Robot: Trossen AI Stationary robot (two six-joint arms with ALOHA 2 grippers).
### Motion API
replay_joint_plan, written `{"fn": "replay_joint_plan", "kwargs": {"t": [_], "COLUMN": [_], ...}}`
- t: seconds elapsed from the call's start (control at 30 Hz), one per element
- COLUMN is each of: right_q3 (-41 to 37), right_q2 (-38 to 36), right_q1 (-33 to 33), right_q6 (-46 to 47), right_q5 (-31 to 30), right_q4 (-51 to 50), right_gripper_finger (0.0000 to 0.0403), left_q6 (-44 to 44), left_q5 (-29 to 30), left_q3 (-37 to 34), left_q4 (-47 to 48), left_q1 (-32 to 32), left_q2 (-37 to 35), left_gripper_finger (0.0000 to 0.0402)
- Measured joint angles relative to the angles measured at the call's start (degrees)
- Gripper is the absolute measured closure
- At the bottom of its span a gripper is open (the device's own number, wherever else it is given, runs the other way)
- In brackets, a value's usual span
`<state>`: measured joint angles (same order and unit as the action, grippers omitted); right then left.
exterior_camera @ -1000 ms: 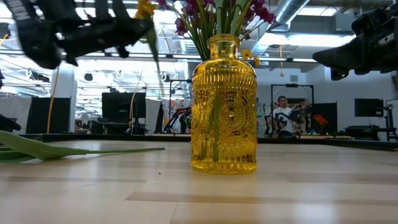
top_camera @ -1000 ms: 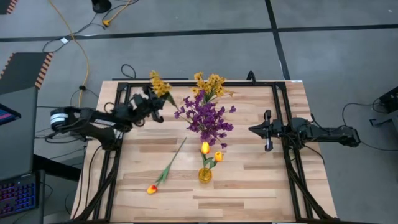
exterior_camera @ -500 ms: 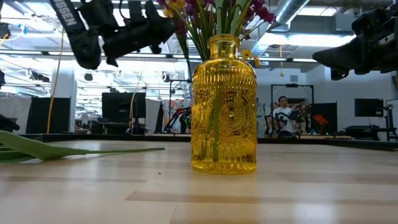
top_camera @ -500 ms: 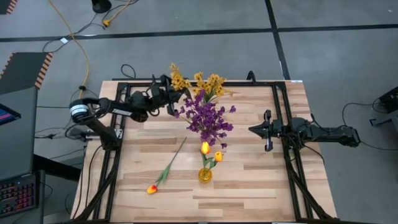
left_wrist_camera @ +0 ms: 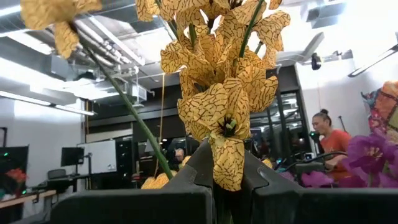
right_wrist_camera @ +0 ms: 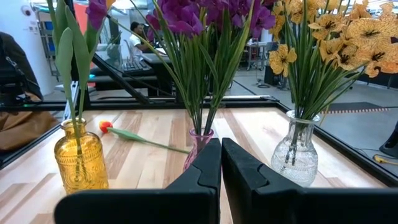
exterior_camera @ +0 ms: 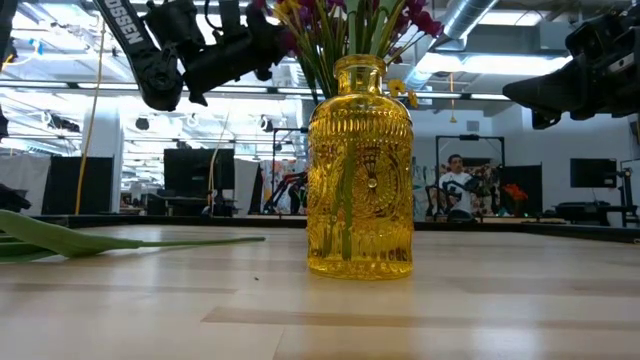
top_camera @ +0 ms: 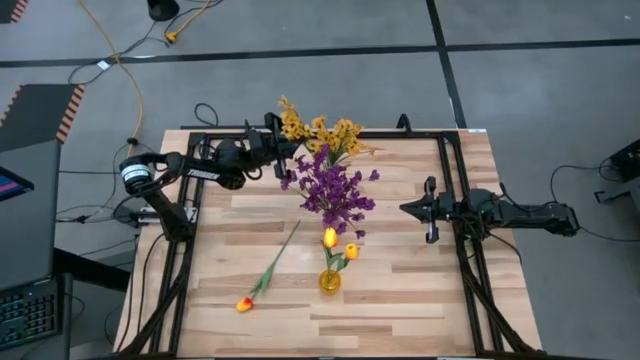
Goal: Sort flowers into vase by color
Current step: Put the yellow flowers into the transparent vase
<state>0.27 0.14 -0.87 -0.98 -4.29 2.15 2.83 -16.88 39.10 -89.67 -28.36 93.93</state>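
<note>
My left gripper [top_camera: 277, 152] is shut on a flower of small yellow clustered blooms [top_camera: 290, 124], held above the table's far left beside the clear vase [right_wrist_camera: 298, 154] of like yellow blooms [top_camera: 337, 134]. Purple flowers [top_camera: 330, 190] stand in a pink vase [right_wrist_camera: 199, 147] at the middle. Two yellow-orange tulips [top_camera: 330, 237] stand in the yellow vase [exterior_camera: 360, 170] near the front. One tulip [top_camera: 266, 275] lies flat on the table left of that vase. My right gripper [top_camera: 427, 210] waits shut at the right, holding nothing. My left gripper pinches the yellow flower between its two fingers [left_wrist_camera: 186, 186], right below the lowest bloom [left_wrist_camera: 227, 163]; the stem at the place of contact is hidden by the fingers. The fingers slant upward from the table's left. The blooms stick out beyond the fingertips, clear of the table.
A black frame [top_camera: 440, 140] runs along the table's left, far and right sides. The lying tulip's stem [exterior_camera: 120, 241] stretches across the near left of the table. People and equipment show in the room beyond the table.
My left gripper has carried the yellow flower toward the table's right and far edge, up to the clear vase's blooms, rising a little and tipping upward. It has stayed shut on the flower. Most of the move came in the first half second.
</note>
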Motion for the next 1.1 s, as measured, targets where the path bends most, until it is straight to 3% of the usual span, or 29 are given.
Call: {"fn": "replay_joint_plan", "kwargs": {"t": [0.8, 1.1], "right_q3": [0.0, 0.0], "right_q2": [0.0, 0.0], "right_q1": [0.0, 0.0], "right_q6": [0.0, 0.0], "right_q5": [0.0, 0.0], "right_q4": [0.0, 0.0], "right_gripper_finger": [0.036, 0.036], "left_q6": [-2.6, -0.7], "left_q5": [-3.9, -3.9], "left_q3": [1.9, 5.3], "left_q4": [0.2, 0.0], "left_q1": [1.2, 0.9], "left_q2": [-0.1, 6.8], "left_gripper_finger": [0.0401, 0.0401]}}
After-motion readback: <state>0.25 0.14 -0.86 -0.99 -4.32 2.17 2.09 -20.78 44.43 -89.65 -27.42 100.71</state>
